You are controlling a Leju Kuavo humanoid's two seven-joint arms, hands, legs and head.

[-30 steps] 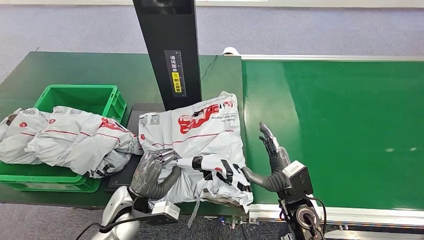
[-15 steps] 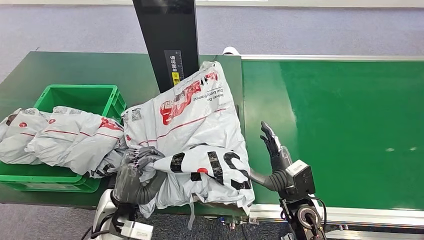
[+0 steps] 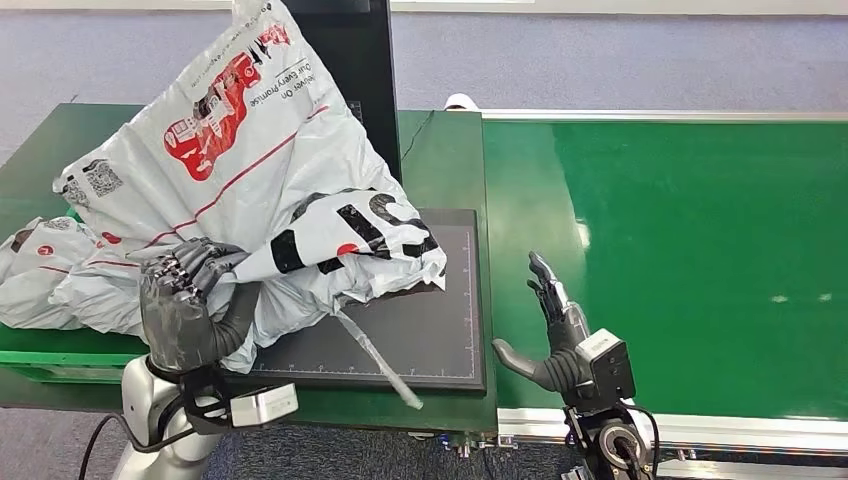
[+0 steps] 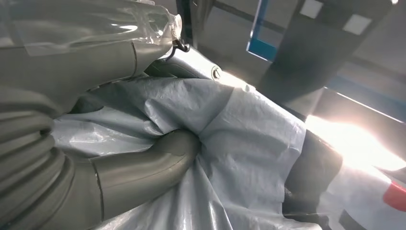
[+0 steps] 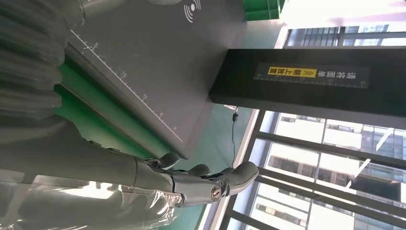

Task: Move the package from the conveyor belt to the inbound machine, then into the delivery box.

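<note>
The package (image 3: pixel 250 150) is now rising off the inbound machine's plate (image 3: pixel 440 330), swinging toward the delivery box (image 3: pixel 60 360). The left hand (image 3: pixel 185 305) is gripping its crumpled edge, fingers apparently curled in; the right hand (image 3: pixel 555 335) is hovering, fingers spread. Only the drop is remaining.

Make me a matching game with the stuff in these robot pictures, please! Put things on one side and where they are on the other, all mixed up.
Things:
1. big grey plastic mailing bag with red print
2. flat black scanner plate
3. robot's right hand
4. crumpled grey bags

Places or states:
A. piled on the green plastic crate
B. open, over the green conveyor belt
C. lifted up, held by the robot's left hand
D. lying at the foot of the black post

Pairs: 1-C, 2-D, 3-B, 4-A
</note>
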